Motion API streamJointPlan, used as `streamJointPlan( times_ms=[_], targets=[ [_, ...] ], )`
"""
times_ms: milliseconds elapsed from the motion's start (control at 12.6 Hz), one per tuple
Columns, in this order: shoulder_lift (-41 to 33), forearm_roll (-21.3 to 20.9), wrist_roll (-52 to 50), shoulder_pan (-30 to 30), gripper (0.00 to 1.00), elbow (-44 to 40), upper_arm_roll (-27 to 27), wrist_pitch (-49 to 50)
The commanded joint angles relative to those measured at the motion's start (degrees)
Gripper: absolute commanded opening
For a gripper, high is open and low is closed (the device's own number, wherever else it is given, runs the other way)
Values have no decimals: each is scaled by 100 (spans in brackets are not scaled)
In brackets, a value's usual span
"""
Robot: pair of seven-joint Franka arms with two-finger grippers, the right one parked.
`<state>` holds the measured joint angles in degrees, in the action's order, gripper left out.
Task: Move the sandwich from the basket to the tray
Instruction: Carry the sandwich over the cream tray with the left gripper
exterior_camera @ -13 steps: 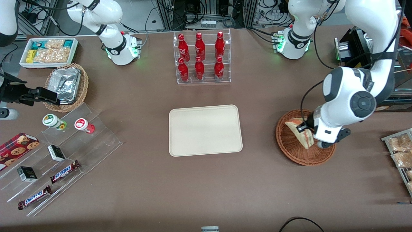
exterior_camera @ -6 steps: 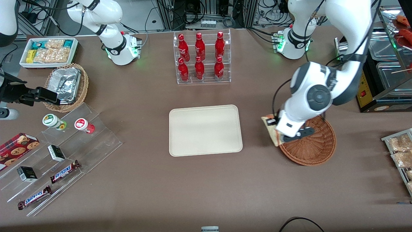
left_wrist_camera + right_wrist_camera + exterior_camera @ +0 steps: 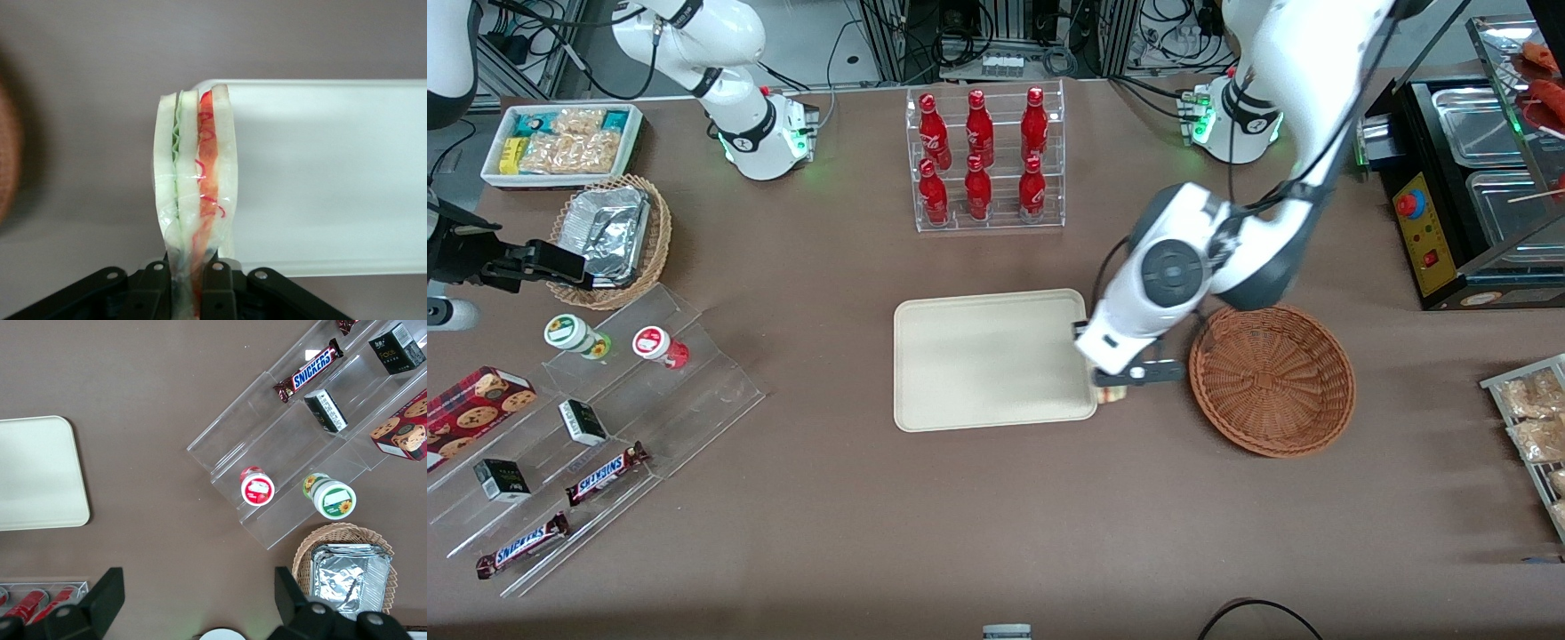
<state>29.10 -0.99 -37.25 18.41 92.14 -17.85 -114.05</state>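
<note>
My left gripper hangs over the table at the tray's edge, between the tray and the basket. It is shut on the sandwich, a clear-wrapped wedge of pale bread with green and red-orange filling, pinched by one end between the fingers. In the front view the arm hides nearly all of the sandwich. The cream tray lies flat at the table's middle, and its rounded corner sits just beside the hanging wedge. The reddish-brown wicker basket holds nothing.
A clear rack of red bottles stands farther from the front camera than the tray. Toward the parked arm's end are a stepped acrylic display with snacks, a tan basket with a foil container and a white bin. Snack packets lie at the working arm's end.
The gripper has lifted the sandwich out of the basket and carried it sideways to the tray's edge. The basket now stands uncovered and without contents.
</note>
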Motion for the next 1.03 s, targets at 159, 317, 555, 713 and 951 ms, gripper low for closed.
streamJointPlan(
  times_ms=[159, 317, 555, 713, 951],
  targets=[
    [868, -94, -318, 627, 0, -1056, 44, 147],
    [1096, -103, -345, 795, 0, -1267, 53, 138],
    [1605, -233, -835, 1102, 0, -1697, 80, 138],
    [1774, -393, -907, 1191, 0, -1778, 80, 112],
    [2002, -384, -890, 1200, 0, -1962, 53, 103]
  ],
)
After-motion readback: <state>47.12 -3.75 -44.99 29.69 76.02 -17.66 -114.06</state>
